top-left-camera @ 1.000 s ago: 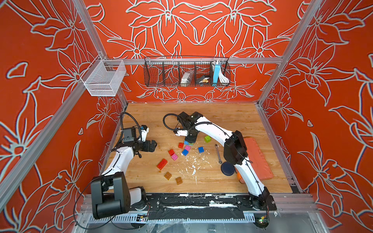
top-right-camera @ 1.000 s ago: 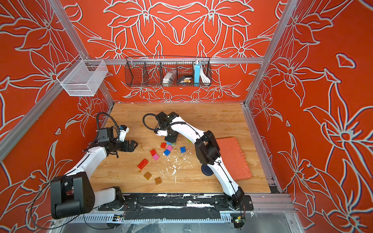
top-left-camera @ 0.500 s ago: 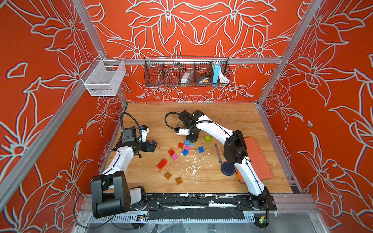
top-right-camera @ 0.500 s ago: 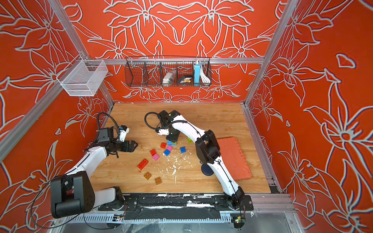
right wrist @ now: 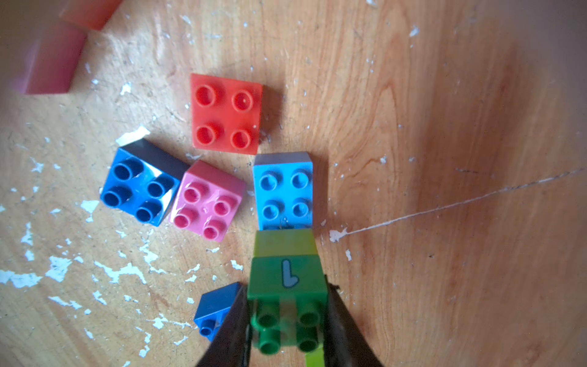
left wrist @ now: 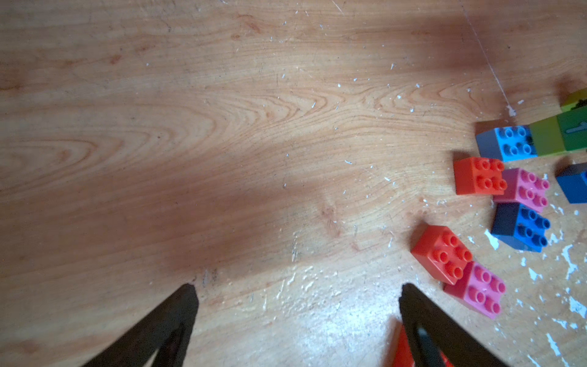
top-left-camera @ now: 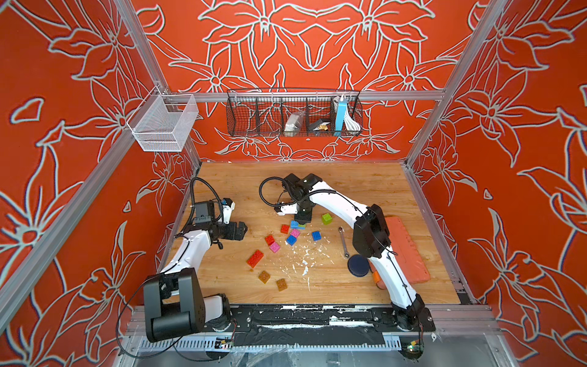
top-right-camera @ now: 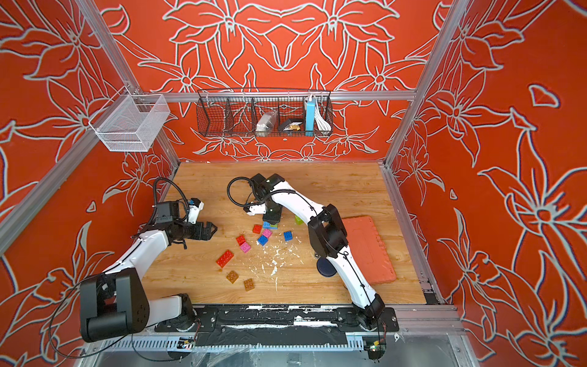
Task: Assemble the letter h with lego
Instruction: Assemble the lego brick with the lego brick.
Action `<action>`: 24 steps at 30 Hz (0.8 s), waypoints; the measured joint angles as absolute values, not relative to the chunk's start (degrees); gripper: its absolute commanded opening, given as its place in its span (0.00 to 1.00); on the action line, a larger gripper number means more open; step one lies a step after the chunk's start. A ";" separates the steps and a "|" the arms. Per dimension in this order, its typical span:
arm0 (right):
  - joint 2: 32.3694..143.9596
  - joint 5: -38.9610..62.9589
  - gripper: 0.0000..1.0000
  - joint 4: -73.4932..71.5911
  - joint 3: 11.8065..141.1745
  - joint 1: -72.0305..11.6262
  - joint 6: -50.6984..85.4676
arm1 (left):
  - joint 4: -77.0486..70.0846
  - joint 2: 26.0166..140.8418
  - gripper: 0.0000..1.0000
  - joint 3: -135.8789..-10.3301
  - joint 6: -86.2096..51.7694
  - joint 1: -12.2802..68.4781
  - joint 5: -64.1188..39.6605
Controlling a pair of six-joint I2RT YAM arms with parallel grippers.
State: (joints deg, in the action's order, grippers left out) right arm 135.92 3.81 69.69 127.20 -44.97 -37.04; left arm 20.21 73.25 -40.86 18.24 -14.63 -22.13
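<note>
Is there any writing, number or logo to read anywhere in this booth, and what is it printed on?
"1": printed on a side face of the green brick that the right gripper is shut on; it appears upside down in the right wrist view.
Things in the wire basket on the back wall: any print is too small to read.
The other bricks, the arms and the walls: no legible text.

A cluster of square bricks (top-left-camera: 291, 240) was pictured at the middle of the table (top-left-camera: 365, 181), a long brick (top-left-camera: 255, 258) placed before it to the left, two flat bricks (top-left-camera: 264, 276) nearer the front. A wrench (top-left-camera: 343, 242) was laid right of the cluster, a disc (top-left-camera: 358, 266) before the wrench, a case (top-left-camera: 409, 251) farther right.
</note>
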 measured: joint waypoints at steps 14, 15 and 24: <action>137.01 4.21 0.20 71.09 127.92 -44.49 -41.54 | 20.56 74.02 1.00 -41.47 18.22 -14.63 -22.13; 137.01 4.05 0.20 71.11 127.92 -44.51 -41.54 | 20.53 74.11 1.00 -41.58 18.22 -14.63 -22.13; 136.97 5.43 0.18 70.28 126.82 -44.49 -41.43 | 20.60 74.52 1.00 -41.74 18.22 -14.63 -22.13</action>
